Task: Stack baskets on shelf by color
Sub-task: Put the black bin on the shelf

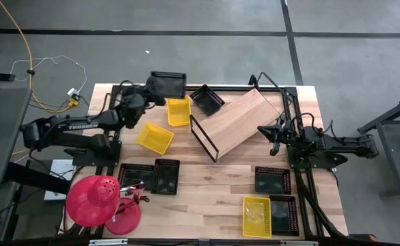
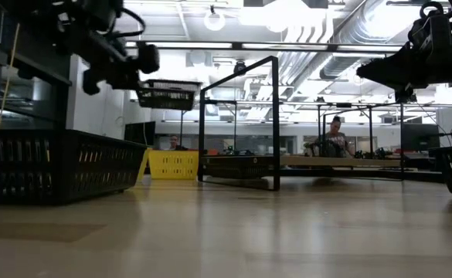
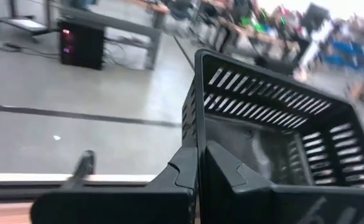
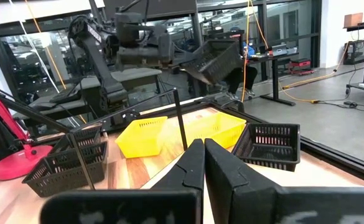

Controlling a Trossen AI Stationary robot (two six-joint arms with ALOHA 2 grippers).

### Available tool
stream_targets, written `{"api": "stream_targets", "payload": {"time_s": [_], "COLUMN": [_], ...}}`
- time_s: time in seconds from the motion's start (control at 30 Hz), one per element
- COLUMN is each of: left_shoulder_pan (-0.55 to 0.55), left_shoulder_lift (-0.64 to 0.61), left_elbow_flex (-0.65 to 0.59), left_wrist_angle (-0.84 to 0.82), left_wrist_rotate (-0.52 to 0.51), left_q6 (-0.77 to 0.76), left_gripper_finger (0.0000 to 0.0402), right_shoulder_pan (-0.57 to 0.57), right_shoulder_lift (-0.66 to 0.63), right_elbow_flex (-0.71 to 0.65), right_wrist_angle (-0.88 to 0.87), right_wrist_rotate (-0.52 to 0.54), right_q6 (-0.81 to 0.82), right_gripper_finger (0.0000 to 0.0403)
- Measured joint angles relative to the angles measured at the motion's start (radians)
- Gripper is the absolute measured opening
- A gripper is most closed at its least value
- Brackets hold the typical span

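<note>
Left gripper [image 1: 153,87]: clamped on the rim of a black basket [image 1: 167,84], held in the air over the table's far edge.
Right gripper [image 1: 271,134]: fingers pressed together, holding nothing, parked beside the shelf's right end.
Shelf [image 1: 237,121]: slanted at the table's middle, long axis running from near-left to far-right.
Key relation: the shelf lies to the right of and nearer than the carried basket; the left arm is the one placed to deliver.
Black basket by shelf [image 1: 206,100]: just off its far-left end.
Yellow baskets [image 1: 178,111]: two left of the shelf.
</note>
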Motion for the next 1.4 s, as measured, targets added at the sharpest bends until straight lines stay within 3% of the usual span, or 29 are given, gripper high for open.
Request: {"api": "stream_targets", "payload": {"time_s": [0.13, 0.43, 0.67, 0.97, 1.17, 1.4], "left_shoulder_pan": [-0.041, -0.099, -0.091, -0.087, -0.091, -0.122], "left_shoulder_lift": [0.111, 0.353, 0.494, 0.576, 0.585, 0.595], "left_elbow_flex": [0.092, 0.346, 0.479, 0.546, 0.546, 0.547], "left_wrist_angle": [-0.006, -0.047, -0.075, -0.197, -0.233, -0.247], "left_wrist_rotate": [0.049, 0.056, 0.302, 0.573, 0.644, 0.639], "left_q6": [0.068, 0.236, 0.297, 0.297, 0.175, 0.125], "left_gripper_finger": [0.0, 0.0, 0.0, 0.0, 0.0, 0.0], "right_shoulder_pan": [0.0, 0.0, 0.0, 0.0, 0.0, 0.0], "right_shoulder_lift": [0.0, 0.0, 0.0, 0.0, 0.0, 0.0], "right_elbow_flex": [0.0, 0.0, 0.0, 0.0, 0.0, 0.0], "right_wrist_angle": [0.0, 0.0, 0.0, 0.0, 0.0, 0.0], "right_wrist_rotate": [0.0, 0.0, 0.0, 0.0, 0.0, 0.0], "right_q6": [0.0, 0.0, 0.0, 0.0, 0.0, 0.0], "right_gripper_finger": [0.0, 0.0, 0.0, 0.0, 0.0, 0.0]}}
